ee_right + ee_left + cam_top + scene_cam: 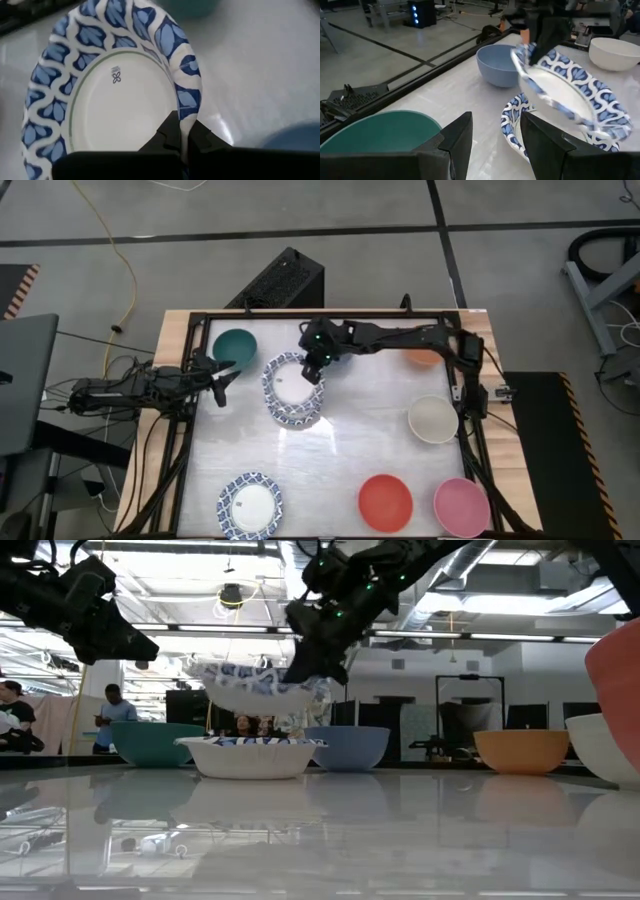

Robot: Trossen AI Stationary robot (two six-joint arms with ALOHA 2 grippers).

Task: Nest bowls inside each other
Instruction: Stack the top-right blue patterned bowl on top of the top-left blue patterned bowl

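Observation:
My right gripper [314, 368] is shut on a white bowl with a blue patterned rim [286, 380], held in the air over a second bowl of the same kind [248, 756] that stands on its base on the table. The low view shows the held bowl [255, 690] clear above the lower one. My left gripper [222, 376] waits open at the table's left, next to the green bowl [235, 348]. A blue bowl [346, 747] stands behind the pair, hidden under my right arm in the high view. My right gripper pinches the held bowl's patterned rim [186, 107], one finger inside the bowl and one outside. The fingers [170, 132] slant down from the table's far right. The bowl hangs tilted and lifted clear, above the other patterned bowl [512, 125].
A third patterned bowl [250, 505], a red bowl [385, 502] and a pink bowl [462, 507] stand along the near edge. A cream bowl [432, 420] and an orange bowl [422, 359] stand at the right. A black frame [190, 320] borders the table.

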